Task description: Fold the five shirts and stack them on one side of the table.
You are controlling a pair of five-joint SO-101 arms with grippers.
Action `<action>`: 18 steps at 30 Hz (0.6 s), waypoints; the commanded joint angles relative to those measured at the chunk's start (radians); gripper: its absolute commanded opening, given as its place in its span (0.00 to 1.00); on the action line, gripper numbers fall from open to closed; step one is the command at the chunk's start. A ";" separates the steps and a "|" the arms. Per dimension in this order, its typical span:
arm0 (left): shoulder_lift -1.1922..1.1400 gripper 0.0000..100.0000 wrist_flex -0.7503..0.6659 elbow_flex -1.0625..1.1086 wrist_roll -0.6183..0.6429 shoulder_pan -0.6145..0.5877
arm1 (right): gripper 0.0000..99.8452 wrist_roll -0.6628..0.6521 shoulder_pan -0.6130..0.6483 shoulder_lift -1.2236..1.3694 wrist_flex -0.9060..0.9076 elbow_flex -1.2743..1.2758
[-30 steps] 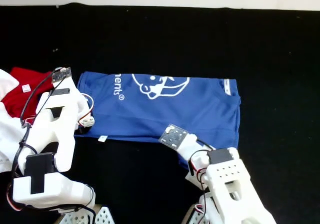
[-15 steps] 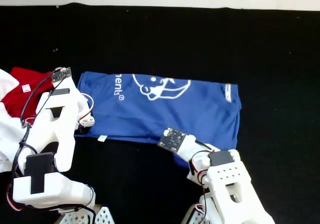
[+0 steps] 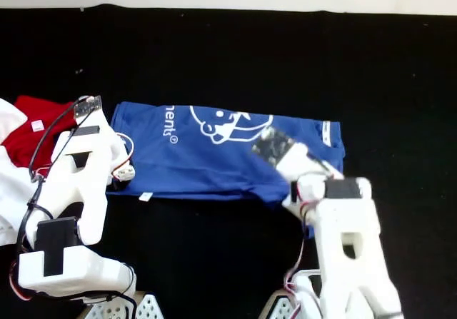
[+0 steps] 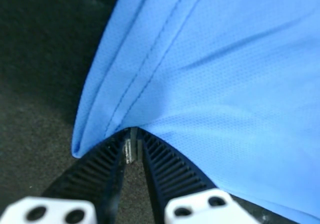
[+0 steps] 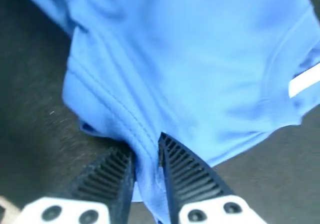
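The black counter (image 3: 228,48) is seen stretching across the high view; a blue shirt (image 3: 207,162) is laid on it near the middle as a long folded band, with a white print (image 3: 228,123) along its far edge; one end of the band is met by the left arm (image 3: 71,183) and the other by the right arm (image 3: 346,240); a white shirt (image 3: 8,190) and a red shirt (image 3: 32,126) are heaped together, touching, at the counter's left edge, just beside the blue shirt and partly hidden by the left arm; the right gripper (image 5: 146,146) is placed at the shirt's near right corner, its fingers (image 5: 187,169) drawn to a narrow gap with a stitched fold of blue cloth clamped between them, the cloth bunched around it; the left gripper (image 4: 132,140) is set at the near hem of the left end, its fingers (image 4: 95,169) brought almost together with the folded hem pinched at their tips; a small white label (image 3: 146,197) is seen on the near hem
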State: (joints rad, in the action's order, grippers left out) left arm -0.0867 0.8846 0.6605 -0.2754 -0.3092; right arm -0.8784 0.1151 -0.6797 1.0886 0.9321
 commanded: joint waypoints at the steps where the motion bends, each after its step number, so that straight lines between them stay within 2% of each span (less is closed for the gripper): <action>1: -0.005 0.01 -0.015 0.018 0.011 -0.008 | 0.01 -0.006 -0.015 0.242 0.005 -0.216; 7: -0.005 0.01 -0.015 0.018 0.011 -0.008 | 0.01 0.006 -0.015 0.650 0.027 -0.582; 9: -0.005 0.01 -0.015 0.018 0.011 -0.008 | 0.03 0.080 -0.015 0.756 0.061 -0.696; 14: -0.005 0.01 -0.015 0.018 0.011 -0.008 | 0.19 0.284 -0.041 0.932 0.110 -0.920; 18: -0.005 0.01 -0.015 0.018 0.011 -0.008 | 0.19 0.456 -0.102 0.946 0.110 -1.015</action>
State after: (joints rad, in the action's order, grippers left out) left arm -0.0867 0.8846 0.6605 -0.2754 -0.3092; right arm -0.5409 0.0614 0.2670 1.1884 0.0161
